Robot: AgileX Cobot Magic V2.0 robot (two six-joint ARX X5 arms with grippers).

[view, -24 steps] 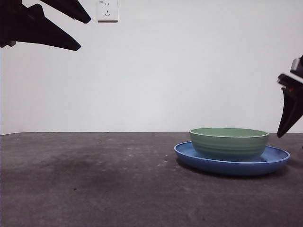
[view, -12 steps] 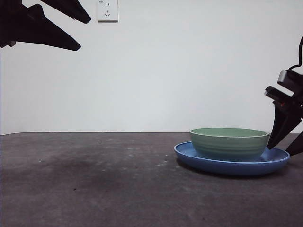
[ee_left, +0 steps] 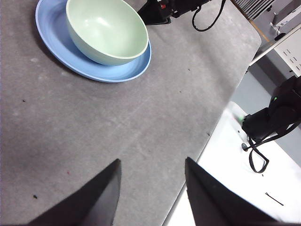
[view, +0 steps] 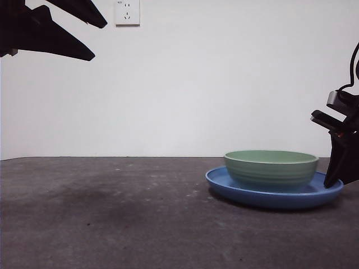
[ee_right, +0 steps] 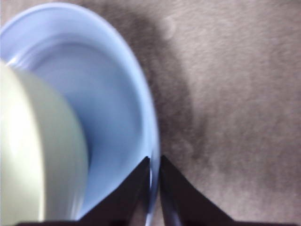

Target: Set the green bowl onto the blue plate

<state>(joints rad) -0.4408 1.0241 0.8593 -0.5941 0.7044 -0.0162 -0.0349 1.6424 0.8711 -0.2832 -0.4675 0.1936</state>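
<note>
The green bowl point(view: 271, 168) point(ee_left: 106, 30) sits upright in the middle of the blue plate point(view: 247, 193) point(ee_left: 122, 70), right of centre on the dark table. My right gripper point(view: 335, 178) point(ee_right: 154, 162) is down at the plate's right edge, its jaws shut on the plate's rim point(ee_right: 149, 141), and the bowl's side point(ee_right: 33, 155) shows blurred just beside it. In the left wrist view that right gripper point(ee_left: 157, 12) appears just past the plate. My left gripper point(view: 100, 40) point(ee_left: 151, 162) hangs high at the far left, open and holding nothing.
A wall socket point(view: 127, 12) is on the white wall behind. The table's edge point(ee_left: 221, 117) runs past the plate, with a black device and cable point(ee_left: 270, 120) on the white surface beyond it.
The right gripper has come down from above the table to the plate's right rim and closed on it. The plate and bowl have shifted very slightly left. The left arm is still.
</note>
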